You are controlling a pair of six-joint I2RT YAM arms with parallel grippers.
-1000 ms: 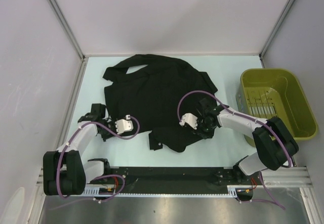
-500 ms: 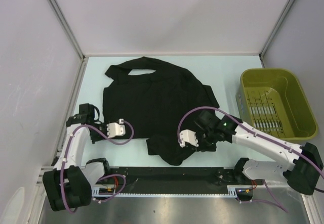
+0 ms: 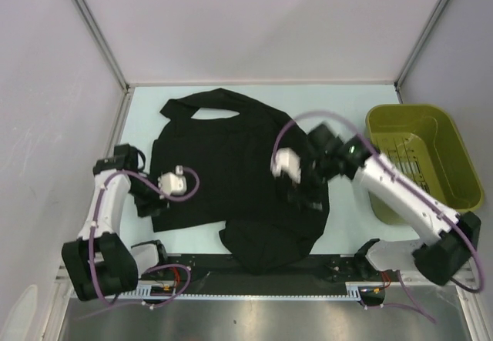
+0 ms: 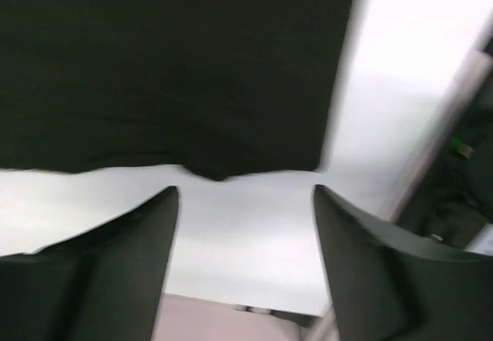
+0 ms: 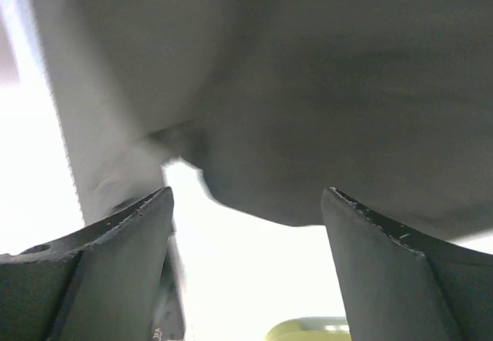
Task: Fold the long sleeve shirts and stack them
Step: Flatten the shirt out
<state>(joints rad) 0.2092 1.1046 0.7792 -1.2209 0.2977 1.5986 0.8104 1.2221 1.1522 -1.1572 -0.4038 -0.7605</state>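
A black long sleeve shirt (image 3: pixel 223 148) lies spread on the pale desk (image 3: pixel 347 102), just left of the olive-green basket (image 3: pixel 408 110), with one end bunched up. The left hand (image 4: pixel 245 198), at the shirt's side far from the basket, is wide open and holds nothing. The right hand (image 5: pixel 246 198), over the side nearer the basket, is also open and empty.

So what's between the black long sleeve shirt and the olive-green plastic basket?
Top view: a bare strip of pale table between the black fabric shirt and the olive-green plastic basket, with the right arm's white forearm reaching over it.
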